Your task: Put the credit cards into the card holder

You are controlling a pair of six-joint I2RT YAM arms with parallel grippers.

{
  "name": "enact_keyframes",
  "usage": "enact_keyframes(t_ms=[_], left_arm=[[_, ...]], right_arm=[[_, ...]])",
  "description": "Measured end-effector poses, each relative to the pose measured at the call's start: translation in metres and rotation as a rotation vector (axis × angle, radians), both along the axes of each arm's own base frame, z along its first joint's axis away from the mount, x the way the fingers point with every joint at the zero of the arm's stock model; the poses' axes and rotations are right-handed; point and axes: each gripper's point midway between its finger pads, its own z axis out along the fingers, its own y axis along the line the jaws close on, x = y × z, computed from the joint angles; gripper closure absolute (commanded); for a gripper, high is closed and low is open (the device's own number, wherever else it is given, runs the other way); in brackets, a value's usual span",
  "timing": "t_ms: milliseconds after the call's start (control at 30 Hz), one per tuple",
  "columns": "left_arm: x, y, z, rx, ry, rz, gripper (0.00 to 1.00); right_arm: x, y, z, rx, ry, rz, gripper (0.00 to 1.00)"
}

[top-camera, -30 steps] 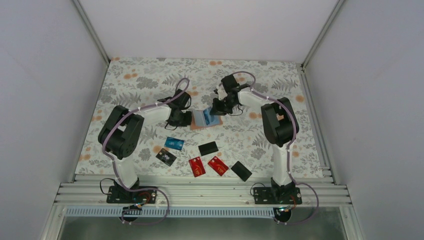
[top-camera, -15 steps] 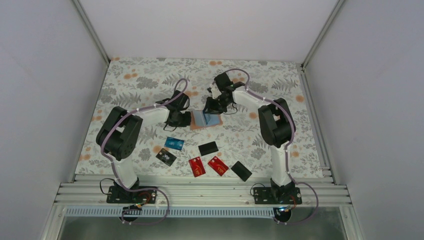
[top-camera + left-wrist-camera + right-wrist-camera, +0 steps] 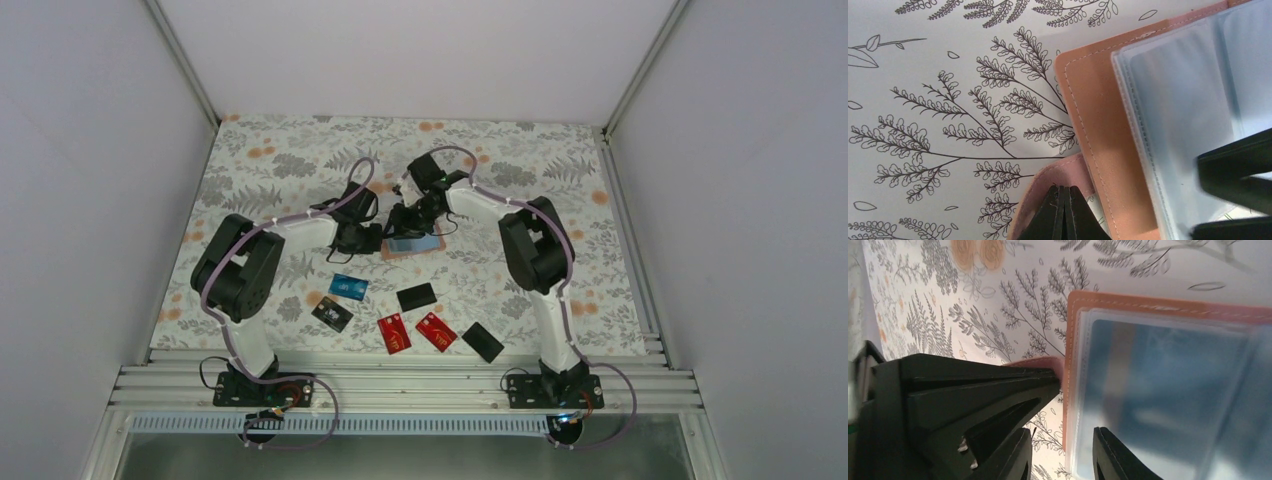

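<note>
My left gripper [image 3: 1064, 194] clamps the card holder [image 3: 1098, 125] by its tab; my right gripper [image 3: 1062, 450], jaws narrowly parted at the holder's sleeve edge, should lift clear

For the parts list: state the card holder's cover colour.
Pinkish-tan leather with pale stitching on the card holder; clearest in left wrist view.

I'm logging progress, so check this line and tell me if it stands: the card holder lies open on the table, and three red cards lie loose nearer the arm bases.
One detail is wrong: only two red cards lie loose nearer the arm bases, not three. The top external view shows them side by side among the blue and black ones. The rest stands: the card holder lies open on the table.
</note>
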Motion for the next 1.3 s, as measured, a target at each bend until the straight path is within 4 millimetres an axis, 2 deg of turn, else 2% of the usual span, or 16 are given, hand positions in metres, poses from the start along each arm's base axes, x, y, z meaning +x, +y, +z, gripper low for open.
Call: enact_keyframes(t_ms=[133, 300, 433, 700, 833, 1033, 1167, 1300], left_arm=[[0.000, 0.000, 0.000, -0.004, -0.007, 0.000, 0.98], [-0.003, 0.000, 0.001, -0.009, -0.007, -0.002, 0.97], [-0.013, 0.004, 0.005, -0.005, 0.015, -0.006, 0.97], [-0.015, 0.004, 0.041, -0.036, -0.035, -0.009, 0.91], [-0.016, 0.005, 0.056, -0.046, -0.054, -0.009, 0.85], [-0.028, 0.007, 0.079, -0.059, -0.075, -0.013, 0.73], [-0.049, 0.007, 0.089, -0.060, -0.076, -0.026, 0.69], [-0.080, 0.006, 0.085, -0.035, -0.043, -0.047, 0.66]], right_arm=[[-0.009, 0.009, -0.013, 0.021, 0.052, 0.024, 0.66], [-0.012, 0.015, -0.016, 0.049, 0.074, 0.039, 0.66], [-0.008, 0.019, -0.007, 0.071, 0.060, 0.046, 0.66], [-0.004, 0.020, 0.018, 0.089, 0.000, 0.061, 0.65], [-0.011, 0.009, 0.039, 0.086, -0.046, 0.058, 0.64], [-0.039, -0.014, 0.065, 0.095, -0.091, 0.048, 0.64], [-0.063, -0.032, 0.065, 0.084, -0.080, 0.032, 0.62], [-0.084, -0.051, 0.055, 0.052, -0.071, 0.012, 0.60]])
